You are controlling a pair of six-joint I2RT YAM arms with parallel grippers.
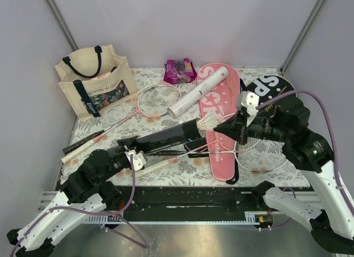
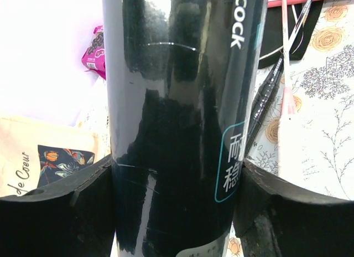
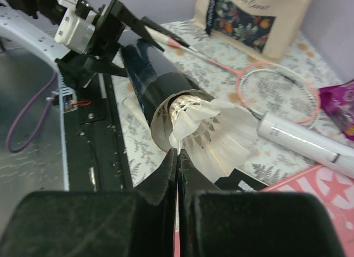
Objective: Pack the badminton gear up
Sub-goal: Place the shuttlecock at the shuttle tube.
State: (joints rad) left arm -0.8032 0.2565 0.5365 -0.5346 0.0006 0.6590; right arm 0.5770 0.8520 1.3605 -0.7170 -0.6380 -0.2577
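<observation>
Top external view: the black shuttlecock tube (image 1: 166, 137) is held by the left gripper (image 1: 134, 153) above the floral table (image 1: 182, 167). It slants upward, and its open mouth is turned toward the right gripper (image 1: 220, 127).

Left wrist view: the tube is clamped between both fingers (image 2: 83, 210), with the jaws spread wide around its body.

Right wrist view: a white feather shuttlecock (image 3: 213, 129) is lodged narrow end first in the tube mouth, and most of the feather skirt is left sticking out. The right fingers are pressed together, with their tips set at the lower edge of the skirt beside the tube rim. Nothing is seen pinched between them. Whether a feather is caught cannot be told.

Step judged: the shuttlecock is being pushed into the tube.

- The push is best kept along the tube's axis, or the skirt may be wedged against the rim.
- Light force is advised, since the feathers look easily bent.
- The tube must be kept steady by the left grip, as its glossy surface may slip.
- If the tips are slid under the skirt, the shuttlecock could be levered out.

The white tube (image 1: 198, 92), pink racket (image 1: 159, 99) and pink cover (image 1: 221, 157) are seen unpacked on the table.
</observation>
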